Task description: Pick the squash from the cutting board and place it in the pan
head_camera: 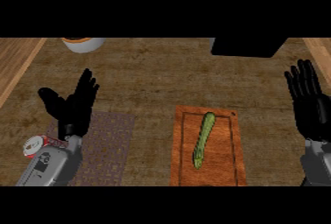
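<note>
Lying on orange-brown wooden cutting board point(223, 157): long green squash point(203, 139) | left hand point(71, 109) fingers straight, over grey woven mat point(107, 148) | right hand point(311, 103) fingers straight, right edge | black pan point(249, 46) at top

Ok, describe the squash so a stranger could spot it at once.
Look at the orange-brown rectangular wooden cutting board low on the brown counter, right of centre. Lying lengthwise on it is the long, slim green squash, the only green thing there.

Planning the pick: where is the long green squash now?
In the head view, the long green squash lies on the orange-brown cutting board, just right of centre, between left hand and right hand.
</note>
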Tool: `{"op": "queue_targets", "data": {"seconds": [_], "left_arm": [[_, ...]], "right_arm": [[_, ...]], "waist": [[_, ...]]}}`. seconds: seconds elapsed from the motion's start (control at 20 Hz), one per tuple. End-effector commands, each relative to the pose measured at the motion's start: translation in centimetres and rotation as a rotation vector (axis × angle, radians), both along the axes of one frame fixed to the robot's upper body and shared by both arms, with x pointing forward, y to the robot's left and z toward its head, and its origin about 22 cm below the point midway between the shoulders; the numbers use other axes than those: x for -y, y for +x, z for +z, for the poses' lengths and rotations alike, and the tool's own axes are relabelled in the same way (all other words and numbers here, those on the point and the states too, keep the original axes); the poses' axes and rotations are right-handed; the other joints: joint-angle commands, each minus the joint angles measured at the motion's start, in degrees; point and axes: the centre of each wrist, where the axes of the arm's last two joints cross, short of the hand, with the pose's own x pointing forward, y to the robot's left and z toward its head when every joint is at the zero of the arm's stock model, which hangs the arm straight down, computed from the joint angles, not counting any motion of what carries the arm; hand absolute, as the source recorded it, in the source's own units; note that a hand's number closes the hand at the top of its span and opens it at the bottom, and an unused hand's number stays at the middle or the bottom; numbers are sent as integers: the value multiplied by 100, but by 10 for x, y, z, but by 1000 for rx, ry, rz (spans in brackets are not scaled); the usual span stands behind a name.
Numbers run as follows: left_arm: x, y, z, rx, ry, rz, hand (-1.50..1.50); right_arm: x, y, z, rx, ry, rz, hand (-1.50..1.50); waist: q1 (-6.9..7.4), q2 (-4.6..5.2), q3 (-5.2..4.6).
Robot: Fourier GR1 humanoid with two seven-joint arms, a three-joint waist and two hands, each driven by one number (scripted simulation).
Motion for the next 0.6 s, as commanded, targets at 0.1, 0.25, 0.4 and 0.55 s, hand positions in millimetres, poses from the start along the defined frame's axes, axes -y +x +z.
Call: {"op": "queue_targets", "data": {"seconds": [0.1, 0.25, 0.4, 0.55], "left_arm": [[-26, -8, 9, 89, 63, 6, 0], [-45, -3, 23, 114, 129, -48, 0], [-49, -17, 12, 70, 72, -48, 0], [-57, -23, 6, 66, 70, -70, 0]], "right_arm": [[-28, 31, 31, 106, 24, 193, 150], [-64, 36, 43, 202, 20, 389, 150], [-26, -14, -3, 91, -359, 63, 150], [-26, -55, -29, 96, -477, 144, -150]], "waist": [[-190, 105, 87], [-155, 113, 86], [-381, 35, 73], [-412, 59, 81]]}}
